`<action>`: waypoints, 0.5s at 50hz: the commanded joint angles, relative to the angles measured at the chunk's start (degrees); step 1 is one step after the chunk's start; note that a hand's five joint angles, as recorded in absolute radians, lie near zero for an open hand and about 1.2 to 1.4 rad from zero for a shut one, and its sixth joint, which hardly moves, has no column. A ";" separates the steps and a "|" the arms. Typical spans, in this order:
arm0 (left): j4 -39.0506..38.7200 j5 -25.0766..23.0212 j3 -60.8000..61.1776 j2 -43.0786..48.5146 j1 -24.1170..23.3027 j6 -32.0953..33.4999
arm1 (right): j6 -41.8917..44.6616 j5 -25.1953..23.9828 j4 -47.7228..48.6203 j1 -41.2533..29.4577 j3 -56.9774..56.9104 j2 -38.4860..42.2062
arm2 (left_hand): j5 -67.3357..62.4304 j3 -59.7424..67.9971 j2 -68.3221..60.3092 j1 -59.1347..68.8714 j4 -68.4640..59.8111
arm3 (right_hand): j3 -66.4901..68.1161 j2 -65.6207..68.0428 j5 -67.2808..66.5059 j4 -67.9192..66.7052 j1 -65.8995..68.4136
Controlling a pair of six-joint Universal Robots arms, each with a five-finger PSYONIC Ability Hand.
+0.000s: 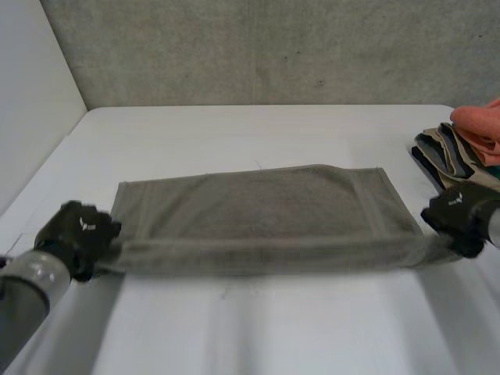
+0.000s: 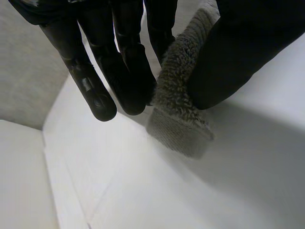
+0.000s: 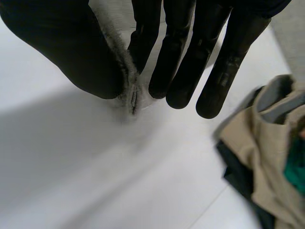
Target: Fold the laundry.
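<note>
Left hand [image 1: 78,230], at the lower left of the head view, pinches the near left corner of the grey-green towel [image 1: 258,211] between its thumb and straight fingers [image 2: 95,71]. Right hand [image 1: 457,212], at the right edge, pinches the near right corner the same way, with the cloth caught between thumb and fingers [image 3: 178,57]. The towel lies spread across the middle of the white table [image 1: 234,133], its near long edge drawn straight between the two hands. A pile of orange, tan and dark clothes [image 1: 461,148] sits at the upper right, near the right hand.
</note>
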State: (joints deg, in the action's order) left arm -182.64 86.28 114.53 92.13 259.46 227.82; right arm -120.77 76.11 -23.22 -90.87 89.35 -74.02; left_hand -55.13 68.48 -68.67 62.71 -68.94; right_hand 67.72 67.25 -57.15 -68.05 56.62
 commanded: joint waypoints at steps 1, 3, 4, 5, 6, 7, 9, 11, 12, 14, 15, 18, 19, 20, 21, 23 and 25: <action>-12.02 0.64 -10.62 13.40 -1.32 0.26 | -5.17 1.76 13.71 -5.62 -6.81 9.67 | -14.87 11.52 -11.33 17.29 -11.06 | 12.28 12.75 -12.85 -11.95 23.38; -14.22 1.17 -13.45 15.79 -1.59 0.08 | -5.70 3.43 17.58 -7.47 -9.89 12.22 | -14.87 11.52 -11.33 17.29 -11.06 | 12.28 12.75 -12.85 -11.95 23.38; -15.28 1.61 -14.85 17.28 -1.68 0.08 | -5.70 4.13 18.90 -7.83 -10.86 13.10 | -14.87 11.52 -11.33 17.29 -11.06 | 12.28 12.75 -12.85 -11.95 23.38; -17.29 2.57 -17.56 20.51 -1.77 0.26 | -5.79 4.83 20.21 -8.27 -11.91 14.15 | -14.87 11.52 -11.33 17.29 -11.06 | 12.28 12.75 -12.85 -11.95 23.38; -18.18 3.19 -18.98 22.11 -1.77 0.26 | -5.79 6.14 23.19 -9.05 -13.92 16.25 | -14.87 11.52 -11.33 17.29 -11.06 | 12.28 12.75 -12.85 -11.95 23.38; -19.06 3.89 -20.30 23.60 -1.86 0.26 | -5.61 6.68 24.70 -9.23 -14.90 17.23 | -14.87 11.52 -11.33 17.29 -11.06 | 12.28 12.75 -12.85 -11.95 23.38; -20.91 6.26 -24.52 27.65 -2.21 0.35 | -5.79 7.12 29.62 -9.94 -17.45 20.22 | -14.87 11.52 -11.33 17.29 -11.06 | 12.28 12.75 -12.85 -11.95 23.38; -21.53 8.19 -28.81 30.98 -3.25 0.43 | -5.44 7.30 33.23 -10.12 -19.47 22.68 | -14.87 11.52 -11.33 17.29 -11.06 | 12.28 12.75 -12.85 -11.95 23.38; -21.62 8.55 -30.41 32.22 -3.70 0.52 | -5.18 7.65 35.76 -10.29 -21.13 24.69 | -14.87 11.52 -11.33 17.29 -11.06 | 12.28 12.75 -12.85 -11.95 23.38; -21.88 9.08 -33.83 35.46 -4.66 0.61 | -5.09 7.74 37.80 -10.55 -23.25 27.07 | -14.87 11.52 -11.33 17.29 -11.06 | 12.28 12.75 -12.85 -11.95 23.38; -22.06 9.08 -34.98 36.53 -4.76 0.61 | -5.09 7.91 39.29 -11.16 -26.04 29.78 | -14.87 11.52 -11.33 17.29 -11.06 | 12.28 12.75 -12.85 -11.95 23.38; -22.14 9.17 -40.51 41.44 -5.19 0.61 | -5.17 8.00 40.62 -12.13 -30.01 34.19 | 13.93 -17.27 17.46 -11.50 17.73 | -7.32 -6.84 6.75 7.64 3.79; -22.14 9.17 -41.14 42.07 -5.37 0.61 | -5.09 8.44 41.40 -12.31 -32.03 36.46 | 33.69 -37.04 37.23 -31.27 37.50 | -57.72 -57.25 57.15 58.05 -46.62; -22.23 9.26 -41.93 42.69 -5.63 0.61 | -4.91 8.70 42.19 -12.40 -33.09 37.44 | 55.13 -58.48 58.67 -52.71 58.94 | -57.72 -57.25 57.15 58.05 -46.62; -22.32 9.17 -42.54 42.95 -5.81 0.52 | -5.00 9.05 43.07 -12.40 -34.06 38.41 | 55.13 -58.48 58.67 -52.71 58.94 | -57.72 -57.25 57.15 58.05 -46.62; -23.02 9.26 -43.78 43.13 -6.51 0.08 | -5.70 10.55 46.14 -12.49 -35.73 39.47 | 55.13 -58.48 58.67 -52.71 58.94 | -57.72 -57.25 57.15 58.05 -46.62; -23.98 9.60 -43.87 42.61 -6.95 0.00 | -6.23 11.78 48.08 -12.75 -36.00 39.21 | 55.13 -58.48 58.67 -52.71 58.94 | -57.72 -57.25 57.15 58.05 -46.62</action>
State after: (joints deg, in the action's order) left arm -205.18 95.69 73.14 134.04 253.78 228.29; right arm -126.00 85.19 19.93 -103.12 56.87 -37.41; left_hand -7.47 18.29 -17.79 13.23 -17.37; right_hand 16.74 15.79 -7.41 -16.92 17.88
